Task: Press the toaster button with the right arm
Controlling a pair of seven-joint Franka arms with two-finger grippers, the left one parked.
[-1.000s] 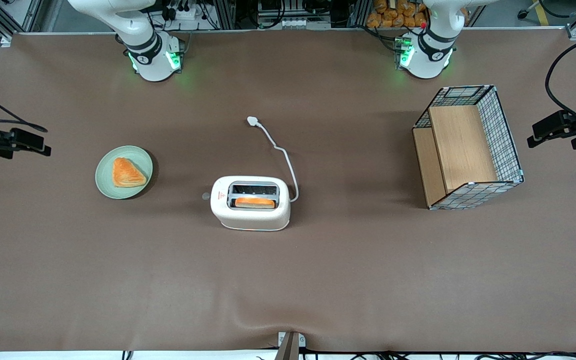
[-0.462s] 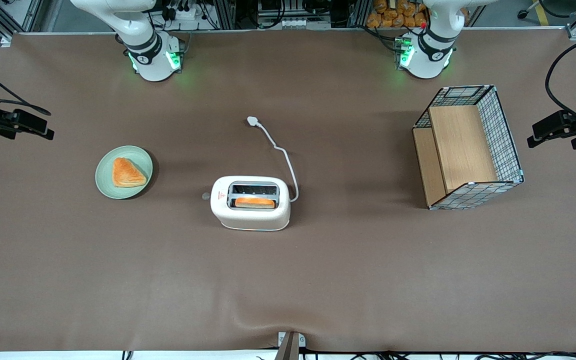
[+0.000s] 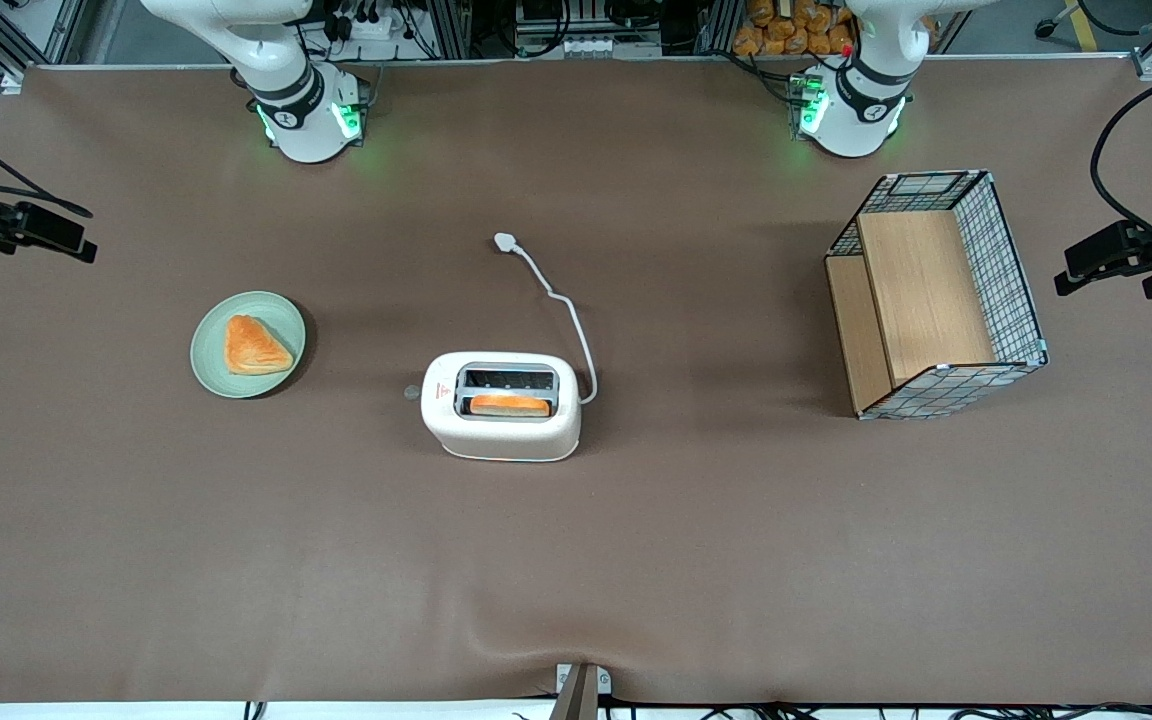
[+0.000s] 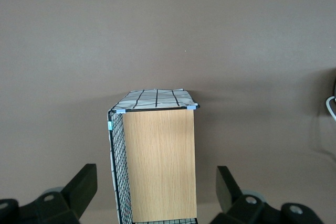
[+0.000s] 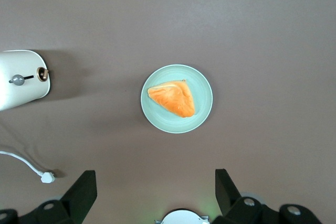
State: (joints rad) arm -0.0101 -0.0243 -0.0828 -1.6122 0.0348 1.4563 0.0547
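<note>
The cream-white toaster (image 3: 501, 405) stands mid-table with a slice of toast in the slot nearer the front camera. The toaster button (image 3: 412, 393), a small grey knob, sticks out of its narrow end facing the working arm's end of the table. The right wrist view shows that end of the toaster (image 5: 21, 80) and the button (image 5: 18, 80). My right gripper (image 3: 71, 240) hangs high at the working arm's end of the table, well away from the toaster. It (image 5: 155, 190) is open and empty, its fingers (image 5: 84, 187) spread wide, looking down on the plate.
A green plate (image 3: 211, 375) with a triangular pastry (image 3: 254, 346) lies between the gripper and the toaster; it also shows in the right wrist view (image 5: 202, 85). The white cord and plug (image 3: 504, 240) run from the toaster toward the arm bases. A wire basket (image 3: 1011, 270) with wooden boards stands toward the parked arm's end.
My right gripper has moved away from the front camera, toward the arm bases, staying at the working arm's end. The toaster, plate and basket have not moved.
</note>
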